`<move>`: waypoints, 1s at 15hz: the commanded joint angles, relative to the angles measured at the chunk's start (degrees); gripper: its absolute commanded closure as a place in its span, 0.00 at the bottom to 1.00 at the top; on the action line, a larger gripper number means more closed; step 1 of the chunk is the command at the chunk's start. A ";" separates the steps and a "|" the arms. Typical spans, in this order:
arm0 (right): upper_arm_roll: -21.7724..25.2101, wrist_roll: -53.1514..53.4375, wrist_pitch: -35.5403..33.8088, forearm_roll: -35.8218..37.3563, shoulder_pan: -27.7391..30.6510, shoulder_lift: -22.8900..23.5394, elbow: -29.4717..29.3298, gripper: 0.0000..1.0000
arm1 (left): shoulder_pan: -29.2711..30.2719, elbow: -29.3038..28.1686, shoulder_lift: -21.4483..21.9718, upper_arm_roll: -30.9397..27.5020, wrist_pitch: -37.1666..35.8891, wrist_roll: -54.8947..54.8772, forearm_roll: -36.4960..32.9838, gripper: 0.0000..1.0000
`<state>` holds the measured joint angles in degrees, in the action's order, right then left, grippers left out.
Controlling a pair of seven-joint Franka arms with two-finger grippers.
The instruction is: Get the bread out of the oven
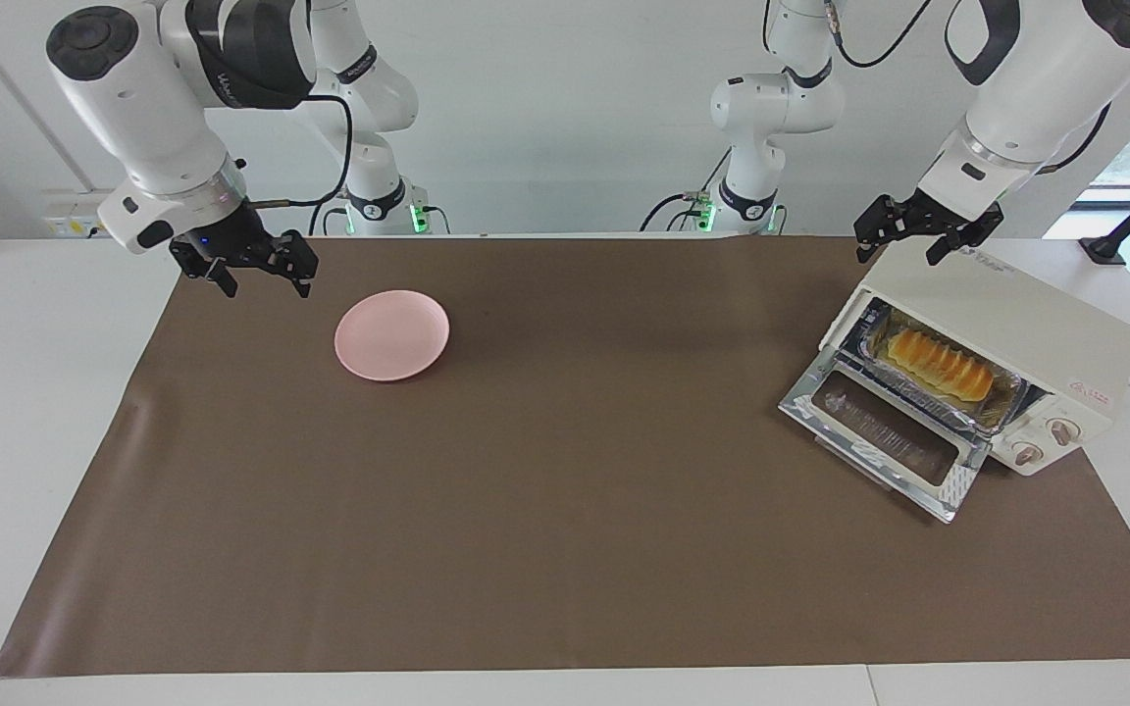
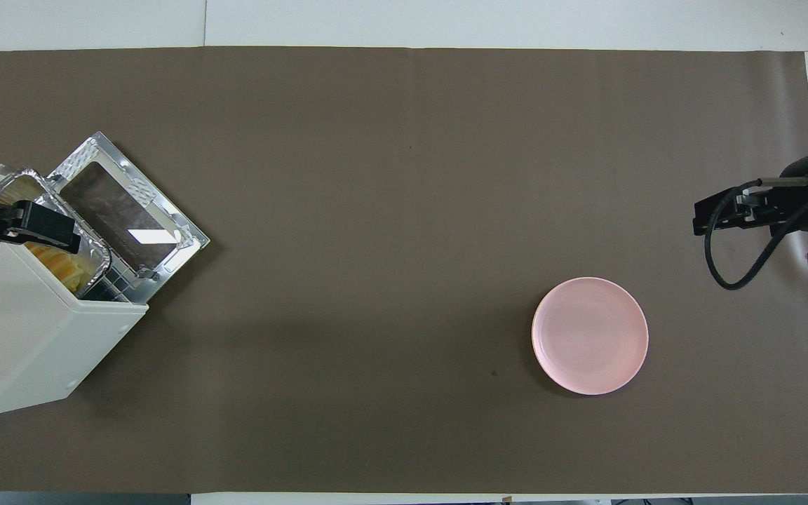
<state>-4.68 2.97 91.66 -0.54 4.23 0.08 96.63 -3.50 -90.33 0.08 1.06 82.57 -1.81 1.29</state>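
- Bread point(image 1: 943, 362): ridged golden loaf lying in a foil tray point(image 1: 948, 387) on the rack inside the oven point(image 1: 1016, 338), at the left arm's end of the counter point(image 1: 565, 490).
- Oven door point(image 1: 884, 431): dropped flat, glass up; the mouth is clear.
- Handling, judged: light, soft, easily crushed. Best taken across the middle with light pressure, well clear of the thin tray rim.
- Left claw point(image 1: 923, 238): jaws spread, empty, over the oven's top edge.
- Right claw point(image 1: 256, 267): jaws spread, empty, waiting above the mat near the pink plate point(image 1: 391, 334).
- Facing view: shows the whole loaf and both knobs point(image 1: 1046, 441).
- Overhead view: the left claw hides most of the loaf; the door's reach toward mid-counter reads plainly.
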 commanded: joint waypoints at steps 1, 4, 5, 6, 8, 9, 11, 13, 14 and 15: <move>-0.94 -1.39 0.01 0.89 1.31 -1.23 1.28 0.00 | 0.52 -0.64 0.44 0.43 1.01 0.22 -0.49 0.00; -0.94 -1.39 0.01 0.89 1.31 -1.23 1.28 0.00 | 0.43 -0.72 0.35 0.43 0.66 0.05 -0.49 0.00; -0.94 -1.39 0.01 0.89 1.31 -1.23 1.28 0.00 | 0.34 -0.64 0.35 0.34 0.57 -0.04 -0.58 0.00; -0.94 -1.39 0.01 0.89 1.31 -1.23 1.28 0.00 | 0.25 -0.55 0.35 0.17 0.66 0.05 -0.58 0.00; -0.94 -1.39 0.01 0.89 1.31 -1.23 1.28 0.00 | 0.25 0.06 0.44 -0.45 0.49 0.31 -1.02 0.00; -0.94 -1.39 0.01 0.89 1.31 -1.23 1.28 0.00 | 0.08 0.07 0.70 -0.80 -0.13 0.83 -1.02 0.00; -0.94 -1.39 0.01 0.89 1.31 -1.23 1.28 0.00 | -0.01 0.15 0.62 -0.98 -0.75 3.11 -1.02 0.00; -0.94 -1.39 0.01 0.89 1.31 -1.23 1.28 0.00 | -0.01 1.11 0.27 -1.77 0.04 4.44 -0.67 0.00; -0.94 -1.39 0.01 0.89 1.31 -1.23 1.28 0.00 | -0.01 1.56 -0.17 -1.77 -0.04 4.53 -0.41 0.00; -0.94 -1.39 0.01 0.89 1.31 -1.23 1.28 0.00 | -0.27 2.86 -2.78 -1.68 -0.48 5.23 -0.41 0.00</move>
<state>-4.68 2.97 91.66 -0.54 4.23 0.08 96.63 -3.48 -89.71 0.06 -0.51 82.49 1.72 1.25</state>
